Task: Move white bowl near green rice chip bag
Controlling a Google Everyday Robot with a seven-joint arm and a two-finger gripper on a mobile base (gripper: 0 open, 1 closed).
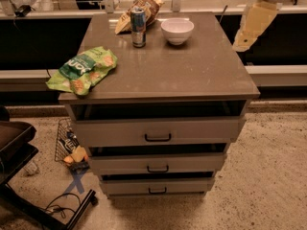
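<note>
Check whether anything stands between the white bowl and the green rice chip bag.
Only the can, just left of the white bowl, crowds the straight line to the green rice chip bag at the front-left corner; the brown bag lies behind it. The claw hangs right of the cabinet.

Raised end effector (242, 43), upper right

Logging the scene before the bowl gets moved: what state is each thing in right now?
white bowl: upright, untouched, at the back of the table.
green rice chip bag: lying flat, overhanging the front left corner.
can: upright, left of the white bowl.
brown snack bag: lying behind the can.
gripper: in the air beyond the table's right edge, touching nothing.
</note>
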